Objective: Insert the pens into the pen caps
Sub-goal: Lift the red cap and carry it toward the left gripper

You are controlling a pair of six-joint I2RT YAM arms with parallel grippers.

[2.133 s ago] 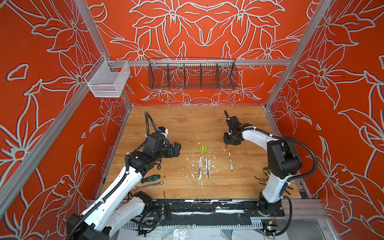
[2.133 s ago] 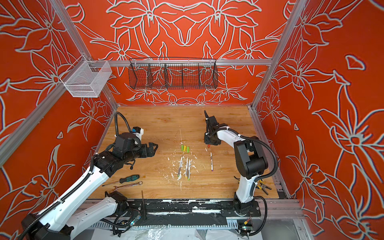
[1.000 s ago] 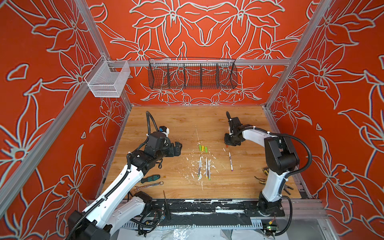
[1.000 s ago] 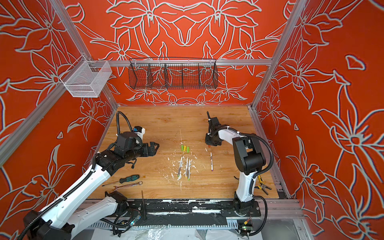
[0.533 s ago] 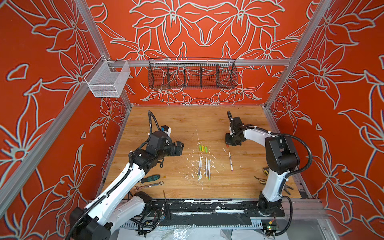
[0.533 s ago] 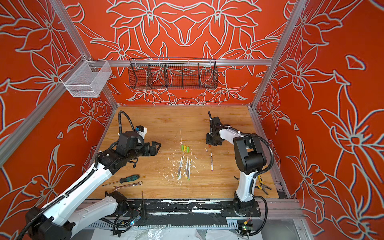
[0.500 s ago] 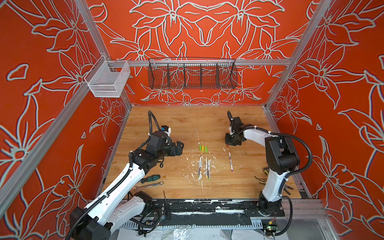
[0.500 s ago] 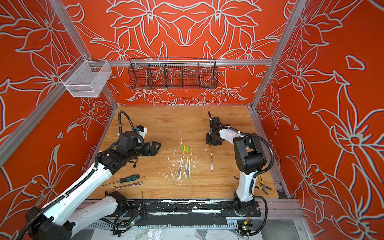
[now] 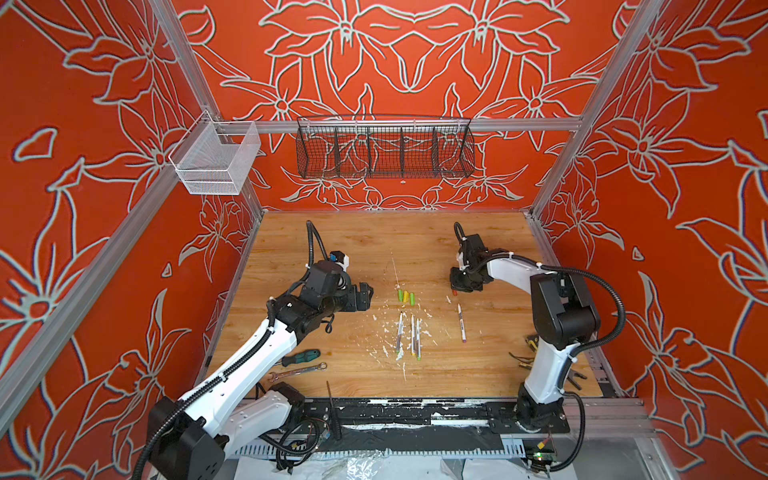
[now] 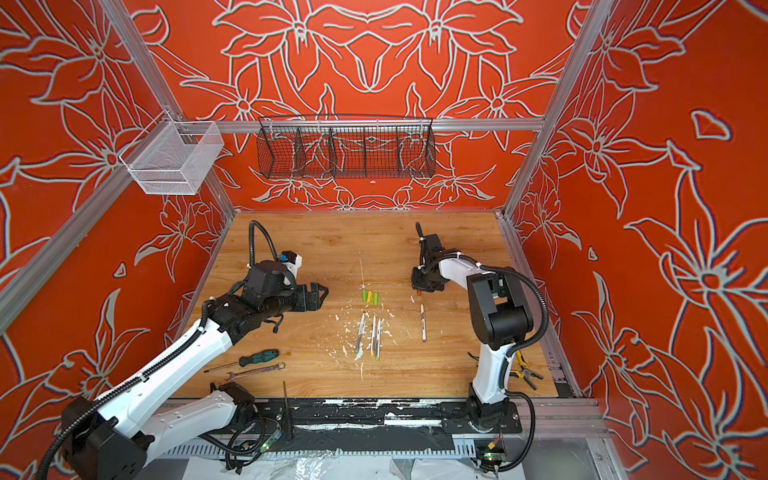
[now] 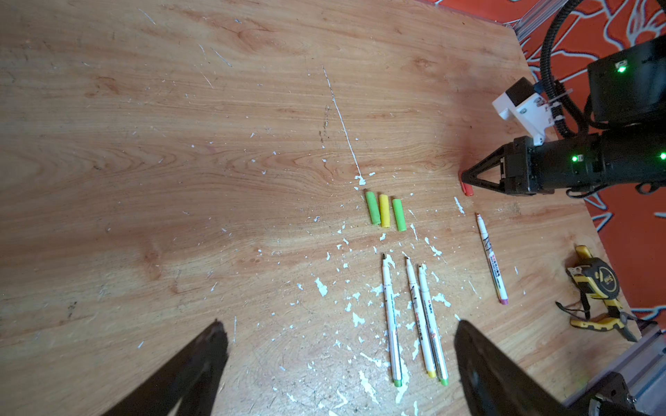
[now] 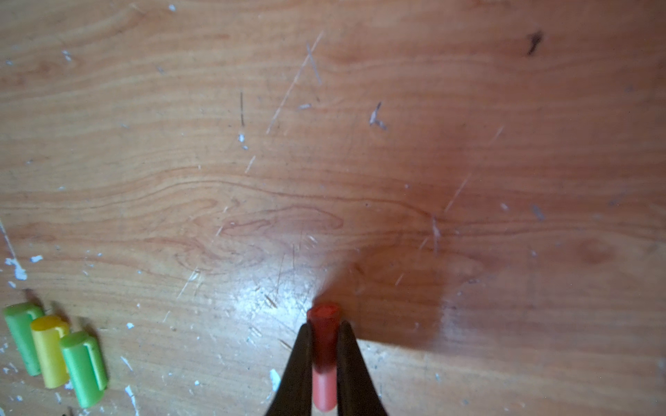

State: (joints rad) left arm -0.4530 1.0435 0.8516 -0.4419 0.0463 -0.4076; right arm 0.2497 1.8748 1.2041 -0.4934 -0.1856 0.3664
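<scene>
Your pale wood-grain surface (image 11: 144,162) is flecked with white chips. On it you see two short lime-green plastic caps (image 11: 373,210), a short yellow plastic cap (image 11: 384,212) and four thin white-barrelled pens (image 11: 391,324), some printed red and black, tailed green, yellow, green and pink. The short red-orange plastic cap (image 12: 324,345) shows against your black right claw (image 12: 324,324). Your left claw (image 11: 340,327) is black too. The thin-shafted screwdriver (image 9: 305,356) has a green-and-black handle. The booth walls (image 9: 83,124) are orange-red with pale grey outlined flowers.

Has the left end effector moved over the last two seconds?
Yes. The left end effector has edged rightward in a top view, closer to the green and yellow caps.
</scene>
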